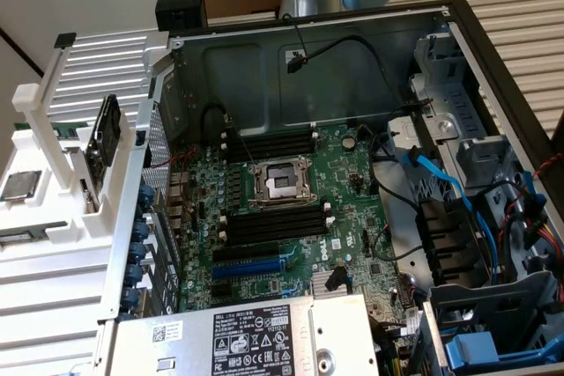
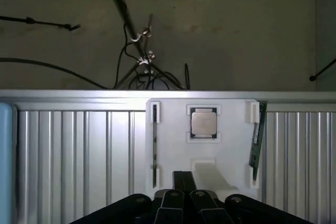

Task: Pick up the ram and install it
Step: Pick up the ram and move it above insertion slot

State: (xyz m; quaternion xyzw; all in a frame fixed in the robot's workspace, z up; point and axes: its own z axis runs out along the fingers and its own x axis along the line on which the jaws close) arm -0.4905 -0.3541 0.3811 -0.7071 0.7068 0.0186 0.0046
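Observation:
The ram [image 2: 256, 140], a narrow dark green stick, stands on its edge in a slot of the white fixture [image 2: 231, 145] on one side of a CPU chip [image 2: 203, 123]. My gripper [image 2: 185, 196] hovers above the fixture's near edge, apart from the ram. Its black fingers [image 2: 170, 200] are shut together with nothing between them. In the exterior view the open computer case shows the green motherboard [image 1: 352, 217]. Black memory slots [image 1: 269, 143] lie on both sides of the CPU socket [image 1: 282, 184], a second bank [image 1: 273, 222] being nearer the camera.
A white ribbed platform [image 1: 53, 279] with the fixture sits at the exterior view's left, outside the case wall [image 1: 132, 217]. A dark flat card [image 1: 106, 134] stands upright in a white holder there. Blue cables [image 1: 441, 182], drive cages [image 1: 493, 165] and the power supply [image 1: 256, 336] crowd the case.

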